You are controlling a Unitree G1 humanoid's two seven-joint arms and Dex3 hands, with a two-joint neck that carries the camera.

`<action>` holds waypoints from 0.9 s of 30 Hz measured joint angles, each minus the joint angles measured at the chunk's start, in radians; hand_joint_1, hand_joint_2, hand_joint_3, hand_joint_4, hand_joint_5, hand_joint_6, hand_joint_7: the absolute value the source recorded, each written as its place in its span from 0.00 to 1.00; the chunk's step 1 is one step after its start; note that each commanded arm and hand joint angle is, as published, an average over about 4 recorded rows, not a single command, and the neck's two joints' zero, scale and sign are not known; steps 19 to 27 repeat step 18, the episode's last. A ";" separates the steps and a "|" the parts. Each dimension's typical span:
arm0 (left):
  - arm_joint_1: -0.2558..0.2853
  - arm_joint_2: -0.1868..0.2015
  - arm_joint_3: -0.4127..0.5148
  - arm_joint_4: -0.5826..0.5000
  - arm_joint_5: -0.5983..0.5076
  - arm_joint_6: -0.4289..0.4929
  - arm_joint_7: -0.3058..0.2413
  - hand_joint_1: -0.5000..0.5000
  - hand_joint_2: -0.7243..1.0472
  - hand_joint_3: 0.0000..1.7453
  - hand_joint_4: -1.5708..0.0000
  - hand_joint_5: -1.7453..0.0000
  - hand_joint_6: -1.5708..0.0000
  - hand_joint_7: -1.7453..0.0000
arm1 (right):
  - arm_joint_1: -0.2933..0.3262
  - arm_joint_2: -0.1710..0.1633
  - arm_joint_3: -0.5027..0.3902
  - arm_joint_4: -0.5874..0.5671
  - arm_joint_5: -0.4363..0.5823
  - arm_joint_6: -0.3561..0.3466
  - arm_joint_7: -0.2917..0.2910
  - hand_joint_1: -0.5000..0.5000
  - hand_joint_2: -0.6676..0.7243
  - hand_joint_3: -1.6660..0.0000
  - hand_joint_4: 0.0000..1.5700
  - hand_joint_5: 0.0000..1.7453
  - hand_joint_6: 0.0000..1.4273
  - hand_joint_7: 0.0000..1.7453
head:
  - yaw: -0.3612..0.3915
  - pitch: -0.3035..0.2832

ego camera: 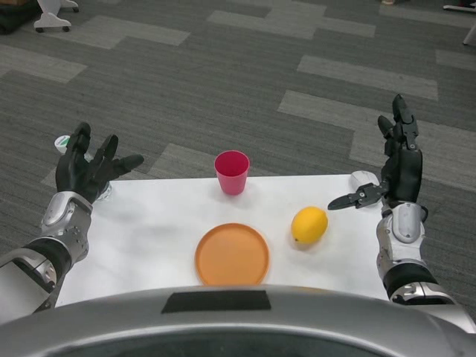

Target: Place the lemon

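On the white worktop (149, 230), the lemon (309, 224) lies just right of the orange plate (232, 255), behind which stands a pink cup (232, 172). Left hand (88, 165) and right hand (396, 167) hover spread, empty.

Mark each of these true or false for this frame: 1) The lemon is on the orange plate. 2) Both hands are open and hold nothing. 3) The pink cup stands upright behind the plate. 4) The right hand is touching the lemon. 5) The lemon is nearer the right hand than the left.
1) False. The lemon lies on the white table, to the right of the orange plate and apart from it.
2) True. The left hand and right hand are raised with fingers spread.
3) True. The pink cup stands upright at the far edge.
4) False. The right hand is off to the lemon's right, clear of it.
5) True.
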 measured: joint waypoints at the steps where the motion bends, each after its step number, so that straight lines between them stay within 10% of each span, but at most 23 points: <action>1: 0.000 0.000 0.000 0.000 0.000 0.000 0.000 1.00 1.00 0.05 0.95 1.00 1.00 1.00 | 0.000 0.000 0.000 0.000 0.000 0.000 0.000 0.71 0.82 0.95 0.02 0.39 0.00 0.04 | 0.000 0.002; 27: 0.000 0.000 0.001 0.000 0.000 0.000 0.000 1.00 1.00 0.05 0.95 1.00 1.00 1.00 | 0.002 0.000 0.000 -0.001 0.001 0.000 -0.002 0.71 0.82 0.95 0.02 0.44 0.00 0.04 | -0.006 0.015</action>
